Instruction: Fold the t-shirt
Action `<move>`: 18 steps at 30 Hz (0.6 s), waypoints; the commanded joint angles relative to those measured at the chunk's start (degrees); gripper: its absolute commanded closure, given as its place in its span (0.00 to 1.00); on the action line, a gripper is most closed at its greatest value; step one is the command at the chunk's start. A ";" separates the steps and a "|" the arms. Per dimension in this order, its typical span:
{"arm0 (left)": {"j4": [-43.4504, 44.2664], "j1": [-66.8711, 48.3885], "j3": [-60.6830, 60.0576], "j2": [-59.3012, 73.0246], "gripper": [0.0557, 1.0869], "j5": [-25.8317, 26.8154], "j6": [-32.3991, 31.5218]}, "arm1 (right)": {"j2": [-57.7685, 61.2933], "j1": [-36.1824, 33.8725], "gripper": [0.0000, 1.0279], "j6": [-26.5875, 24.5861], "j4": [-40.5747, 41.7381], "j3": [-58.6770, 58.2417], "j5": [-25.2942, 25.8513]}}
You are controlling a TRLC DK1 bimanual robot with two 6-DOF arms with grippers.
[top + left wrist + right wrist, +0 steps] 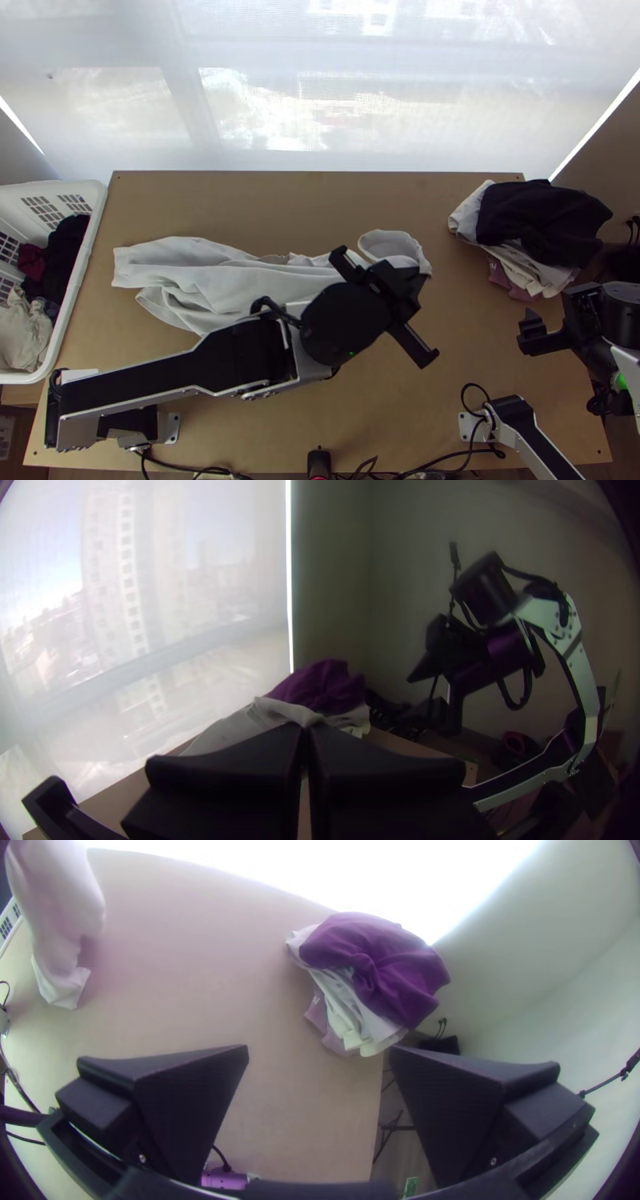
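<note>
T-shirt point(204, 280) runs bunched, left to right across the desk point(304, 200), 1 end clamped in the nearer left tool point(305, 726); right tool point(319, 1052), fingers apart, lies beyond that end.

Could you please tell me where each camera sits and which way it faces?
Top view: fixed high over the near edge, looking steeply down on the table; both arms show.
Left wrist view: on the left wrist, facing across to the clothes pile and right arm; the left gripper shows.
Right wrist view: on the right wrist, looking down over the table and pile; the right gripper shows.
The top and right wrist views share the white t-shirt.
</note>
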 commanded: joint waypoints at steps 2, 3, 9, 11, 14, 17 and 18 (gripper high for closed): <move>-3.46 -5.71 0.49 6.73 0.96 5.02 -3.52 | -1.00 -0.23 0.04 -1.83 0.45 -1.70 0.10; -4.61 -6.15 1.19 7.78 0.96 6.16 -4.31 | -1.18 -0.14 0.04 -2.27 0.71 -2.05 0.10; -7.42 -6.76 2.95 12.62 0.85 12.58 -5.98 | -2.23 -0.23 0.04 -5.35 2.82 -5.21 0.10; -7.51 -6.59 3.83 13.15 0.68 12.40 -5.89 | -2.85 -0.23 0.04 -5.88 4.23 -7.06 0.02; -7.95 -6.06 4.71 12.62 0.33 11.17 0.00 | -3.72 -0.05 0.04 -5.96 5.90 -10.05 0.02; -9.44 -5.09 4.79 11.48 0.05 4.76 11.07 | -3.64 1.09 0.04 -5.79 8.36 -12.07 -0.07; -9.97 -4.48 4.71 10.95 0.05 3.44 14.94 | -3.46 1.44 0.04 -5.88 9.50 -12.68 -0.25</move>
